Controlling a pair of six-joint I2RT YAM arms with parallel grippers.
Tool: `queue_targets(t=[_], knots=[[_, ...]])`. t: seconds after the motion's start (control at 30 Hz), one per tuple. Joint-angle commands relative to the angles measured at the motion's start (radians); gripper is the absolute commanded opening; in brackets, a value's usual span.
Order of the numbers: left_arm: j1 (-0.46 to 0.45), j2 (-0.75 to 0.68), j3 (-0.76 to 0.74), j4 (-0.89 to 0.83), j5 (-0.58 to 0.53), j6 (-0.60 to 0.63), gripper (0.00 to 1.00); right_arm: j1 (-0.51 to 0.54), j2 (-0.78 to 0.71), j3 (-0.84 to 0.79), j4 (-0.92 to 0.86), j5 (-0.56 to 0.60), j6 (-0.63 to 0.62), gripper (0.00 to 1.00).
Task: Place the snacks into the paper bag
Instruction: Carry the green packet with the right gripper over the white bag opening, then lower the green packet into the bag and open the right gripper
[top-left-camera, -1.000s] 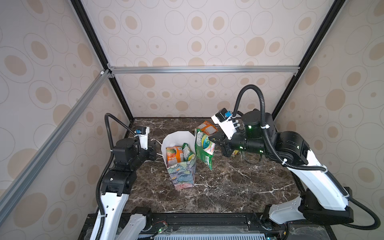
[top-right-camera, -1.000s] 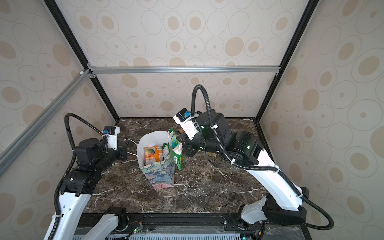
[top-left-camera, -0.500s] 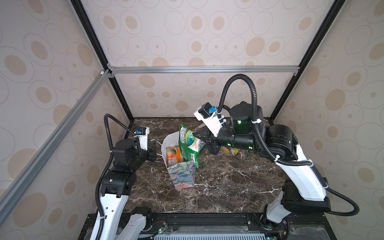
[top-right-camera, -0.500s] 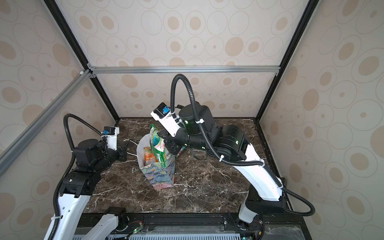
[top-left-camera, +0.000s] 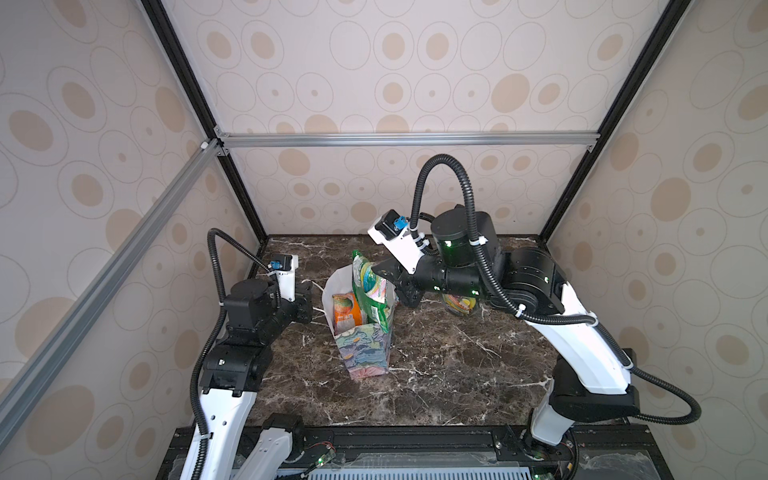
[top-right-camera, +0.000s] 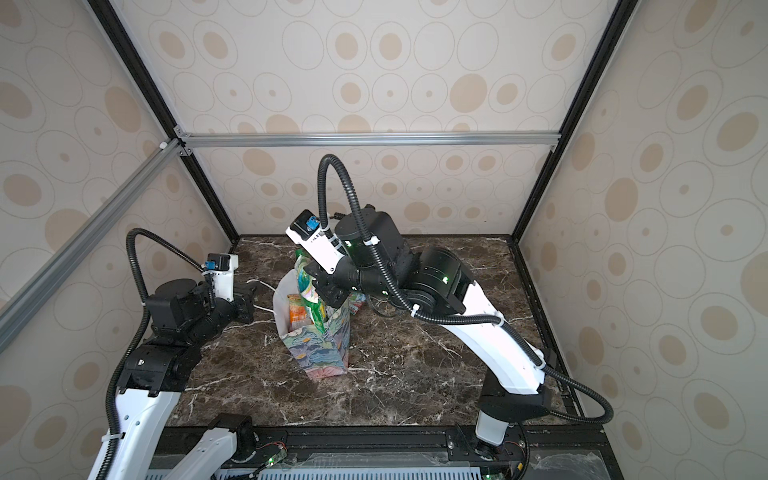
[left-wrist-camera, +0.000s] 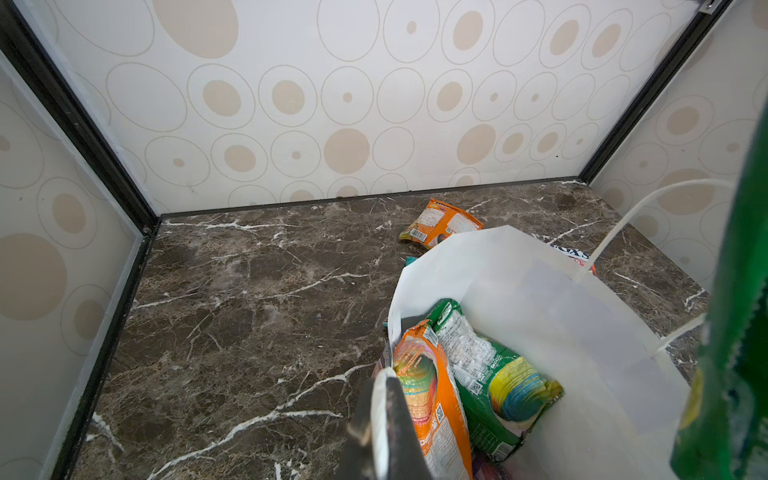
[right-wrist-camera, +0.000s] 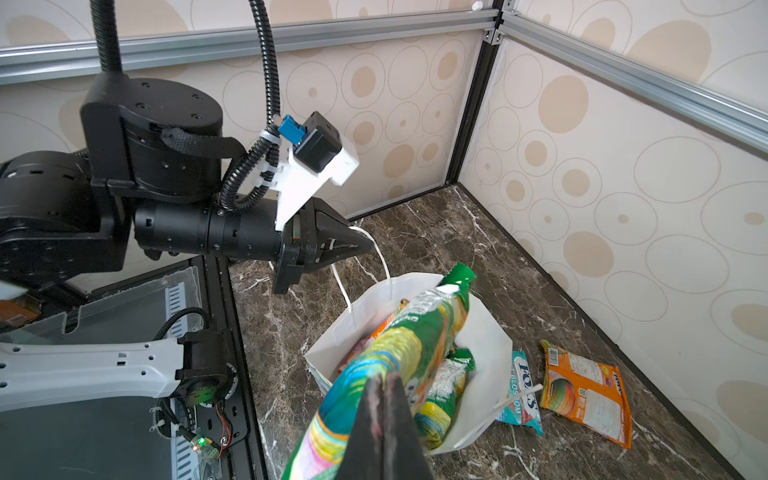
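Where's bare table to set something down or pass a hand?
Free: marble table between paper bag and front rail; the far-left corner. Crowded: behind the bag, orange packet and teal FOX'S packet lie close together, right arm overhead.

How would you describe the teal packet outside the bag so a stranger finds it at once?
Find the paper bag standing on the marble table. In the right wrist view two packets lie flat beside it. The teal packet is nearest the bag, partly hidden by its wall and marked FOX'S; the orange packet lies farther out.
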Motion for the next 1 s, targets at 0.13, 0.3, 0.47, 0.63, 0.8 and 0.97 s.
queue_targets(t=[0.13,0.3,0.47,0.63,0.8,0.97], knots=[[-0.001,-0.018,0.008,0.021,0.003,0.023,0.03,0.006,0.083,0.081,0.041,0.097,-0.052,0.0],[-0.001,-0.024,0.002,0.022,0.0,0.024,0.04,0.002,0.158,0.12,0.018,0.167,-0.096,0.0],[-0.002,-0.024,0.001,0.024,0.001,0.023,0.04,-0.006,0.211,0.14,0.011,0.218,-0.099,0.0],[-0.001,-0.025,0.002,0.023,-0.001,0.023,0.04,-0.006,0.248,0.147,0.002,0.362,-0.102,0.0],[-0.002,-0.025,0.003,0.022,-0.004,0.023,0.04,-0.003,0.244,0.146,-0.035,0.394,-0.087,0.0],[-0.001,-0.022,0.005,0.025,-0.003,0.023,0.04,0.017,0.23,0.121,-0.054,0.418,-0.094,0.0]])
